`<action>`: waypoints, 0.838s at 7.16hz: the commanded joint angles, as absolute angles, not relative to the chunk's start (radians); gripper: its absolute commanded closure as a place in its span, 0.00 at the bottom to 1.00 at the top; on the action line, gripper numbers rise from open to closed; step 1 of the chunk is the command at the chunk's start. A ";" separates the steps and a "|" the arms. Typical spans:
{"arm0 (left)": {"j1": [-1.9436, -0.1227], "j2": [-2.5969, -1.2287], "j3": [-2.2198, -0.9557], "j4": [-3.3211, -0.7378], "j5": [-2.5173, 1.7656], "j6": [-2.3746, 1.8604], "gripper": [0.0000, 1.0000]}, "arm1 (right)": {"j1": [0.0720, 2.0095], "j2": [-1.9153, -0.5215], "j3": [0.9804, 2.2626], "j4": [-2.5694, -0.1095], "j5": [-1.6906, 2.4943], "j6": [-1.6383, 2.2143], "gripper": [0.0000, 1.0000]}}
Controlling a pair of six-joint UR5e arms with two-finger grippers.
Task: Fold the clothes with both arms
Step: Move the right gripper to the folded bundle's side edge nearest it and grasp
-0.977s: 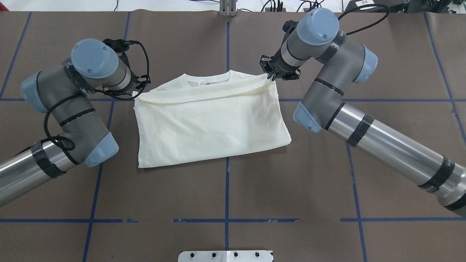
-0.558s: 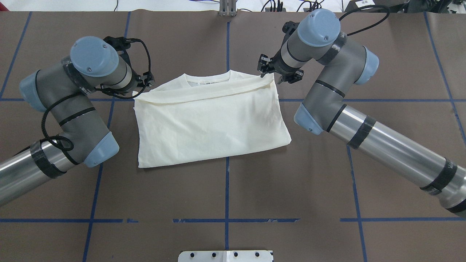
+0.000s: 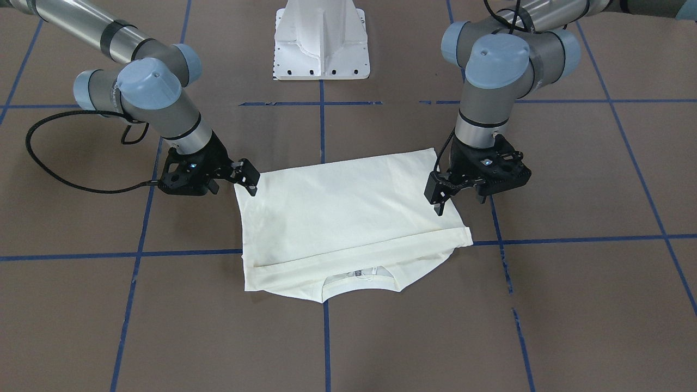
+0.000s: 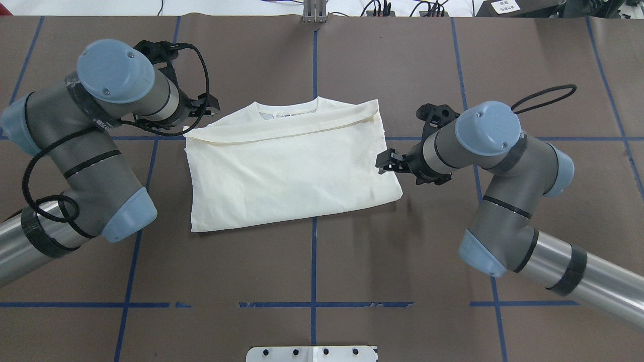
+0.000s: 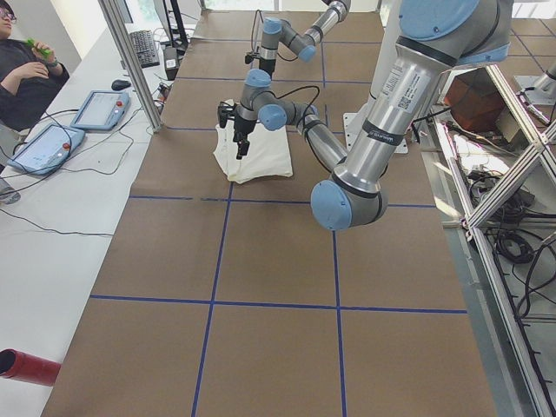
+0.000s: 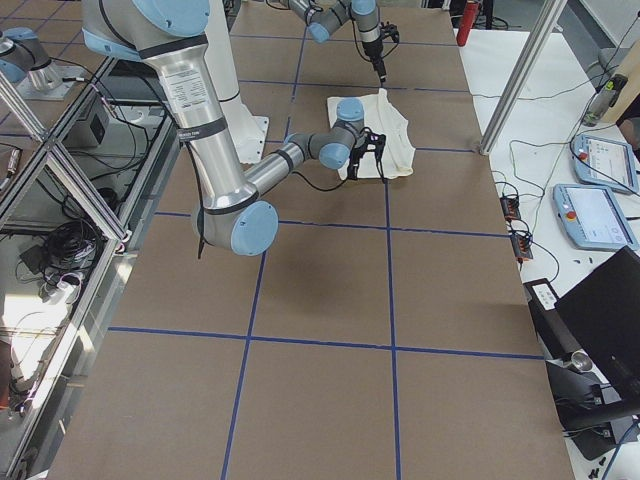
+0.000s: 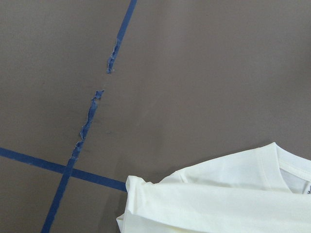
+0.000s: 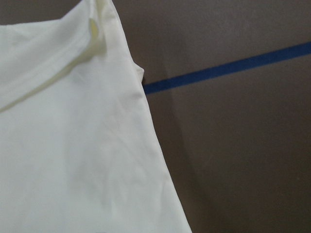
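Note:
The cream shirt lies folded and flat at the table's middle, plain side up, its collar on the far edge. Neither gripper holds it. My left gripper hangs open just off the shirt's far-left corner; in the front-facing view this left gripper shows raised above the cloth. My right gripper stands open beside the middle of the shirt's right edge. The left wrist view shows the collar corner. The right wrist view shows the shirt's side edge.
Blue tape lines grid the brown table. The white pedestal base stands at the near edge. A metal post stands at the far edge. A person sits by tablets at a side table.
My right gripper let go of the shirt's far-right corner and swung back toward the robot along the right edge. My left gripper drew slightly up and away from the far-left corner.

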State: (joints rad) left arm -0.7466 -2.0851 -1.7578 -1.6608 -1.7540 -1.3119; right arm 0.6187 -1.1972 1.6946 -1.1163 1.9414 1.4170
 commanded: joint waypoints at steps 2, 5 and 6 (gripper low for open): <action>-0.741 -2.083 -1.770 -1.660 -1.752 -1.315 0.00 | 0.552 -1.250 1.740 -1.118 1.924 1.417 0.12; -0.742 -2.082 -1.770 -1.660 -1.749 -1.315 0.00 | 0.568 -1.169 1.685 -1.118 1.916 1.416 0.36; -0.741 -2.082 -1.770 -1.660 -1.747 -1.315 0.00 | 0.581 -1.170 1.681 -1.120 1.916 1.404 0.38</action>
